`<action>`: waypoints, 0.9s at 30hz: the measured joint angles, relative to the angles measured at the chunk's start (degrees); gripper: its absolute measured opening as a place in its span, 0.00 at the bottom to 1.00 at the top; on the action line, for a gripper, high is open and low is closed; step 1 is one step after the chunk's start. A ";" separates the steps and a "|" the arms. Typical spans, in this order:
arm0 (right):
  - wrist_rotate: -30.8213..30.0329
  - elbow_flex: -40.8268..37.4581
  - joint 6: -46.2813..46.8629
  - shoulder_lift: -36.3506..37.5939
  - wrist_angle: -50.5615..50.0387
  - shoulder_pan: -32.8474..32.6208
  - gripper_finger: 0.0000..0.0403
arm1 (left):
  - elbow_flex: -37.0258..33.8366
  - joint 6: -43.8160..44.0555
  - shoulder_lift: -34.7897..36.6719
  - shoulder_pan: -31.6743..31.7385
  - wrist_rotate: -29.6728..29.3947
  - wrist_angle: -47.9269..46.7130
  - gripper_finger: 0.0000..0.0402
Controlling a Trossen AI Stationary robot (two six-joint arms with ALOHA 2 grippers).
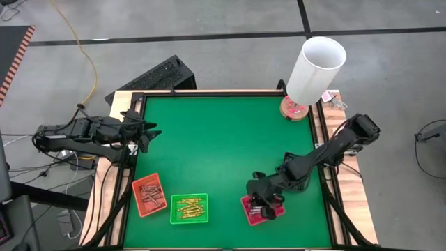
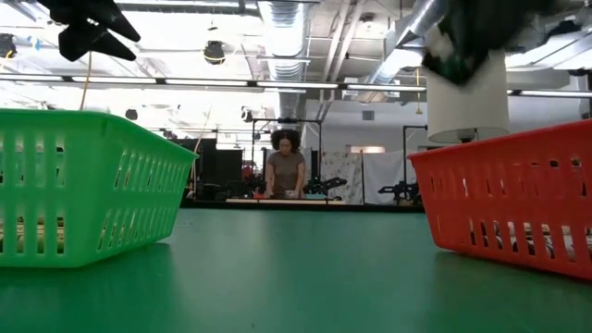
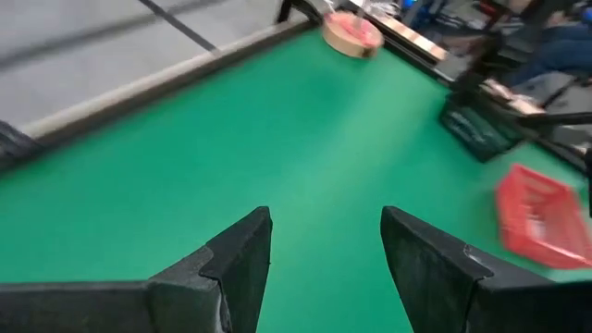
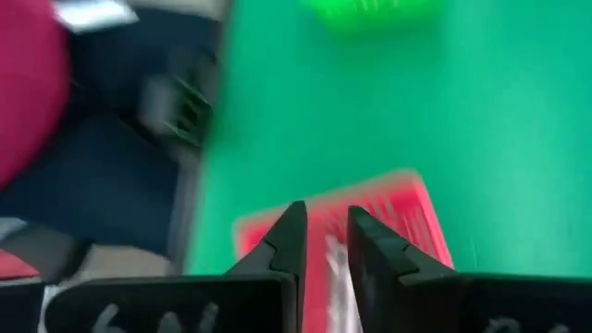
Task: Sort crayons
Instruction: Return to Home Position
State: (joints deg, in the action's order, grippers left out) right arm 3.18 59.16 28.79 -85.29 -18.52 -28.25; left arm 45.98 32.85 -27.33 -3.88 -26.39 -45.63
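At 8 o'clock on the green mat (image 1: pixel 230 139), high view: the orange tray (image 1: pixel 136 192) holds a loose heap of reddish-brown crayons (image 1: pixel 150 194), short thin sticks lying criss-cross. At 7 o'clock, just beside it, is the green tray (image 1: pixel 172 209) with yellow-gold crayons (image 1: pixel 189 207), the same thin stick form, mostly lying lengthwise. At 5 o'clock is the red tray (image 1: pixel 249 212), largely covered by the right gripper (image 1: pixel 265 207). The right wrist view shows pale sticks (image 4: pixel 335 270) in it, too blurred to give a colour.

Right gripper: above the red tray, fingers (image 4: pixel 287 248) parted by a narrow slit only, nothing between them. It does not touch the tray.

Left gripper (image 1: pixel 148 132): at 9 o'clock by the mat's edge, raised above the mat, fingers (image 3: pixel 236 264) moderately wide apart, empty.

Counts:
- Trays on the mat: 3 (one orange, one green, one red).
- Arms: 2.
- Crayons per tray: several each, too small and overlapped for an exact count.
- White cylinder (image 1: pixel 317 66): 1, on a round base at 1 o'clock.
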 joint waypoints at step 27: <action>-3.47 28.53 -22.76 19.67 -17.27 4.07 0.19 | 0.00 -24.96 5.12 -0.02 26.04 25.46 0.49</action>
State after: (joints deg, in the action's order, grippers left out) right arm -0.29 87.69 6.04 -65.62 -35.79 -24.18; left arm 45.98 7.89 -22.22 -3.90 -0.35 -20.17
